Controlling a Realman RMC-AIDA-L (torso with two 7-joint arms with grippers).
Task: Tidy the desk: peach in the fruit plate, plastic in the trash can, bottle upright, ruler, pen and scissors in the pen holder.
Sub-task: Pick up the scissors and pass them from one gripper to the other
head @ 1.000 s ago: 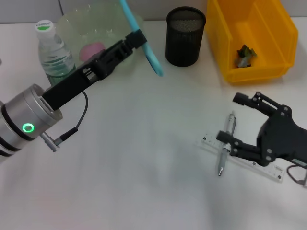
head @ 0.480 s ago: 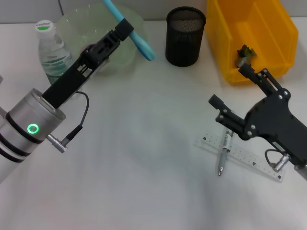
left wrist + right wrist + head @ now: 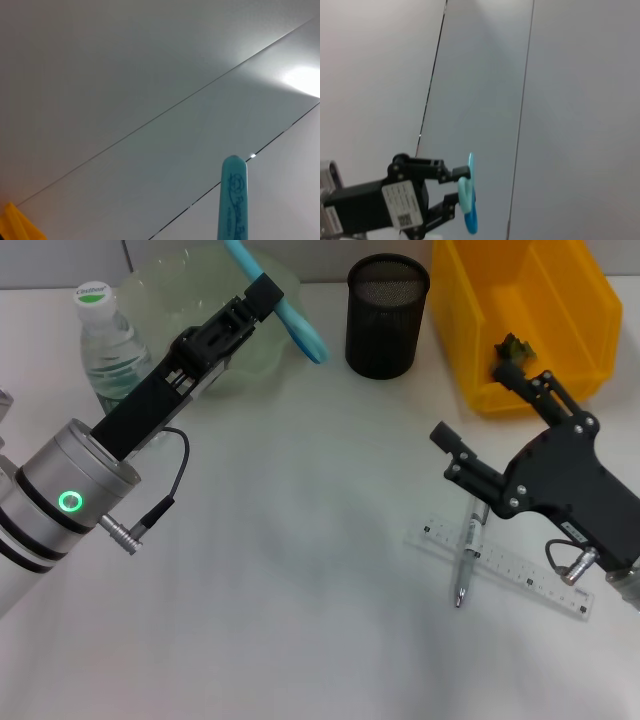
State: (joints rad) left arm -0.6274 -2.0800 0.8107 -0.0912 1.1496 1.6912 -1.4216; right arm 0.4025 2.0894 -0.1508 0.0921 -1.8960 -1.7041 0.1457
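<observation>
Flat turquoise plastic scissors [image 3: 285, 310] in left gripper [image 3: 262, 302] fingers; round black mesh pen holder [image 3: 386, 316]

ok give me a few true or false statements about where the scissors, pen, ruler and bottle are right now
1. The left gripper holds the blue scissors in the air. True.
2. The pen stands in the pen holder. False: it lies on the table, across the ruler.
3. The bottle is upright. True.
4. The right gripper is shut on the ruler. False: it is open and raised above the pen and ruler, holding nothing.
5. The yellow bin is empty. False: a small dark scrap lies inside.
</observation>
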